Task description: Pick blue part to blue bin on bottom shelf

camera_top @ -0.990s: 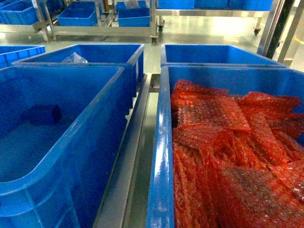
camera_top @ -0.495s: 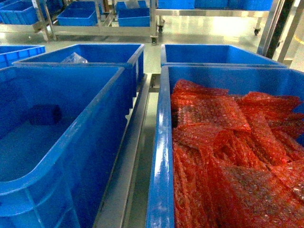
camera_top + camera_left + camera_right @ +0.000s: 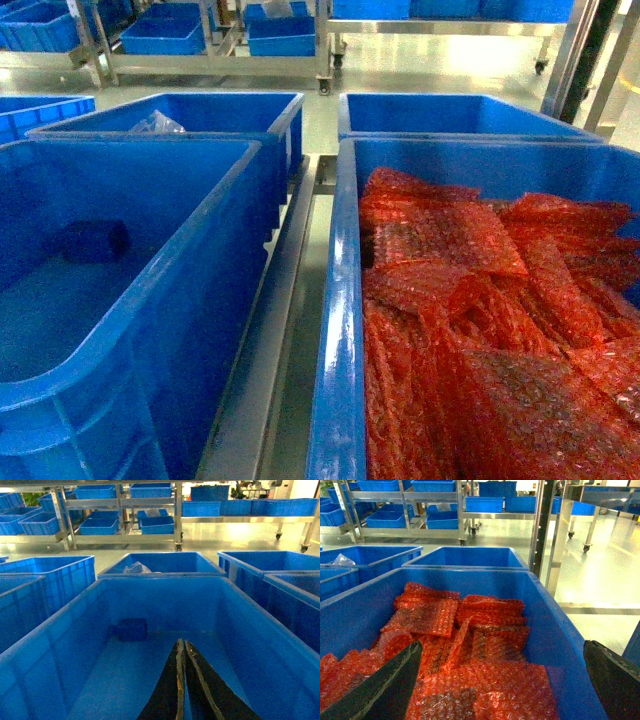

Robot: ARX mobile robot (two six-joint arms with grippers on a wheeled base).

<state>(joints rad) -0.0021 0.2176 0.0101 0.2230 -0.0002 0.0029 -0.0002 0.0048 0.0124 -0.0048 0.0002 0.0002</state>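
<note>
The blue part is in view in the near left bin. My left gripper [image 3: 181, 643] is shut with nothing between its dark fingers, and it hangs over a large blue bin [image 3: 240, 630]. That bin holds only this dark blue block [image 3: 131, 629] on its floor, which also shows in the head view [image 3: 95, 241]. My right gripper [image 3: 502, 647] stands wide open above another blue bin [image 3: 555, 630] filled with red bubble-wrap bags [image 3: 485, 680]. Neither gripper shows in the head view. I cannot tell which level is the bottom shelf.
A steel rail [image 3: 290, 300] runs between the two near bins. Two more blue bins [image 3: 450, 115] stand behind, and the left one holds a clear bag [image 3: 155, 123]. Far steel racks [image 3: 322, 45] carry several small blue bins. A steel post [image 3: 542, 525] rises to the right.
</note>
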